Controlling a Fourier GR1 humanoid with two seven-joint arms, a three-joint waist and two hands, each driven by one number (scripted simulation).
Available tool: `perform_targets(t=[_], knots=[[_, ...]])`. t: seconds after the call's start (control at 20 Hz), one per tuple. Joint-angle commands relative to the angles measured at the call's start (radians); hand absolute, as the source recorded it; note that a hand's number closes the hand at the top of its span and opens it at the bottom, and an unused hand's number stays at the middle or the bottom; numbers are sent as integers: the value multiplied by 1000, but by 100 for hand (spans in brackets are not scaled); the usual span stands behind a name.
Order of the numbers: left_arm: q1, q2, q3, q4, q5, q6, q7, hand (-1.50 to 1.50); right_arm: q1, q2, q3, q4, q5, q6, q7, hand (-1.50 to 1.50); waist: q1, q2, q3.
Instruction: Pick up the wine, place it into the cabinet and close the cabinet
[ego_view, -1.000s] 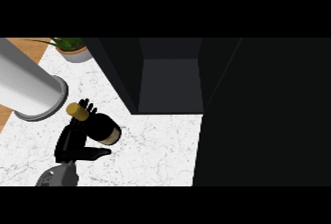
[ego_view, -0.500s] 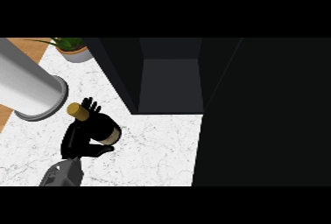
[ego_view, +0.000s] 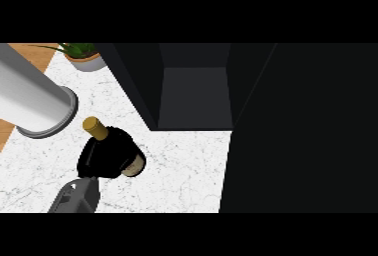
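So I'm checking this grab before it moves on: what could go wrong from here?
The hand covers most of the wine bottle, so I cannot judge how well it is held; it might slip. On the way to the open cabinet, the bottle could clip its dark side wall or the grey cylinder close by.

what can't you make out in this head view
- Wine bottle: only the gold-capped neck and a pale patch show; the left hand, curled round it, hides the body.
- Right hand: in no part of the view.
- Cabinet: the inside is dark; its back and upper part are cut off by the top edge.
- Cabinet door: a black expanse, with no handle or hinge to be made out.
- Grey cylinder and potted plant: cut off by the left and top edges.
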Motion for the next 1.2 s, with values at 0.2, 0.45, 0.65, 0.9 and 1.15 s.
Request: perform_targets(t=[0.2, 0.45, 0.65, 0.9, 1.15], knots=[[48, 35, -53, -43, -130, 95, -142, 150, 55, 23, 44, -131, 3, -15, 29, -150, 3, -2, 0], [175, 78, 14, -197, -25, 68, -41, 150, 42, -19, -48, -66, -88, 43, -11, -150, 13, -3, 1], [144, 80, 24, -244, -54, 140, -93, 150, 3, -13, -62, -76, -83, 23, 30, -150, 8, -2, 1], [230, 72, 28, -374, -62, 181, -133, 150, 7, 22, -23, -56, -51, 14, 6, -150, 10, -2, 0], [305, 43, -16, -662, 66, 102, 115, 150, 14, 5, -58, -83, -94, 23, 43, -150, 14, -4, 1]])
